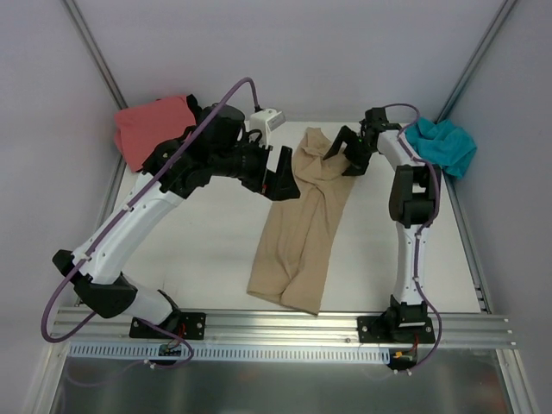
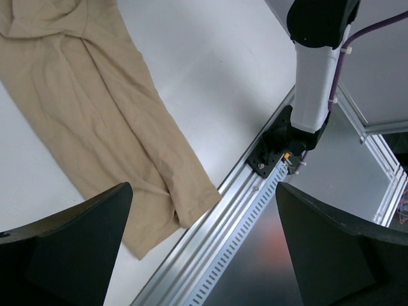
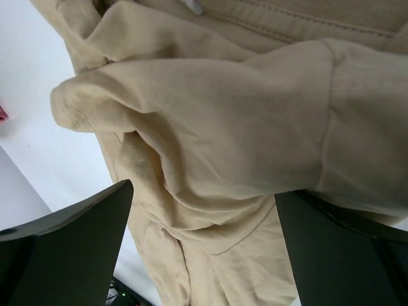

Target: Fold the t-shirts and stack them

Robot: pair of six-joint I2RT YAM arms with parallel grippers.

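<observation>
The tan t-shirt (image 1: 302,224) lies in a long narrow strip down the middle of the table, its collar end bunched at the back. My left gripper (image 1: 285,177) is open and empty, hovering just left of the shirt's upper part. In the left wrist view (image 2: 203,210) nothing is between the fingers, and the shirt's lower end (image 2: 95,115) lies beyond them. My right gripper (image 1: 349,151) is open at the shirt's top right. In the right wrist view (image 3: 203,204) it is close over bunched tan cloth (image 3: 210,121). The coral-pink t-shirt (image 1: 148,128) lies back left and the teal t-shirt (image 1: 444,145) back right. The black t-shirt cannot be told apart from the left arm.
A small white device (image 1: 269,119) is mounted at the left arm's wrist. A slotted metal rail (image 1: 285,332) runs along the near edge, and it also shows in the left wrist view (image 2: 236,217). Grey walls close in the back and sides.
</observation>
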